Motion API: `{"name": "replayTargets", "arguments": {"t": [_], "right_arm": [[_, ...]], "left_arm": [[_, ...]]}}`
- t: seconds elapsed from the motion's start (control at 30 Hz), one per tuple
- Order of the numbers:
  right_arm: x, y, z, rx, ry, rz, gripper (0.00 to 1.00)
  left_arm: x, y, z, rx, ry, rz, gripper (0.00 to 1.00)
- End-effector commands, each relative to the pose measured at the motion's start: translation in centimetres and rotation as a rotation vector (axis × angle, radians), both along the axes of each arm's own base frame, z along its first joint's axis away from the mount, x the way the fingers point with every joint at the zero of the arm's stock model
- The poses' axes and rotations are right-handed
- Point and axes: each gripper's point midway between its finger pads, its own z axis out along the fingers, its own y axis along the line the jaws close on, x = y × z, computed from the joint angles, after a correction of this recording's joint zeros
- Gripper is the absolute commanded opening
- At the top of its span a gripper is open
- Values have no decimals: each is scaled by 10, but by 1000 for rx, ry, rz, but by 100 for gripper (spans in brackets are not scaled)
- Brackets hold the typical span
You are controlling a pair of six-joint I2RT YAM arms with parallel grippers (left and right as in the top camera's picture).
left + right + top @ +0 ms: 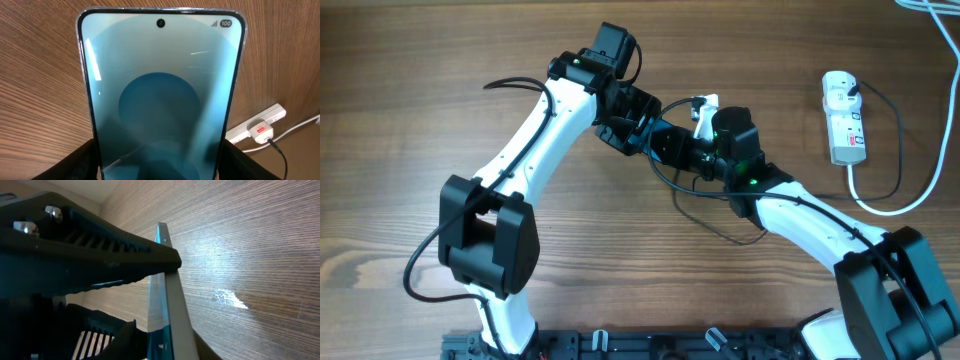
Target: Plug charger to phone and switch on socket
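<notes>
The phone (160, 75) fills the left wrist view, with its turquoise screen facing the camera. My left gripper (160, 167) is shut on its near end, one black finger on each side. In the right wrist view the phone (170, 295) shows edge-on, and my right gripper (165, 342) closes on its lower end, a dark finger on each face. Overhead, the left gripper (638, 122) and right gripper (672, 148) meet above the table's middle and hide part of the phone. The white socket (848, 135) lies at the right with a plug in it. The charger's thin black cable (898, 150) leaves that plug. Its connector is hidden.
A thicker white cable (920, 200) curves past the socket to the table's right edge. The socket and its white plug (261, 131) also show at the lower right of the left wrist view. A loop of black cable lies under the right arm.
</notes>
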Motion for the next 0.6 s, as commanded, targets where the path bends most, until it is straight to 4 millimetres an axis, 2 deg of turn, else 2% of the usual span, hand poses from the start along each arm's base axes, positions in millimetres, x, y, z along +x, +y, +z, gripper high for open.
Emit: {"name": "replayTargets", "arguments": {"t": [0.0,0.07,0.2,0.33,0.43,0.57], "right_arm": [[7,0,-1,-8,-7,-22,24],[7,0,-1,-9,-6,-26,21],[7,0,-1,6,13,-38,4],[8,1,3,33,24,-45,4],[12,0,9,62,18,-62,4],[22,-16,10,76,34,-107,4]], "left_arm": [[4,-5,21,-37,-41,3,4],[4,-5,21,-37,-41,3,4],[4,-5,21,-37,-41,2,6],[4,-5,21,-36,-43,-2,20],[4,-5,21,-36,-44,-4,22],[4,-5,21,-36,-44,-4,27]]}}
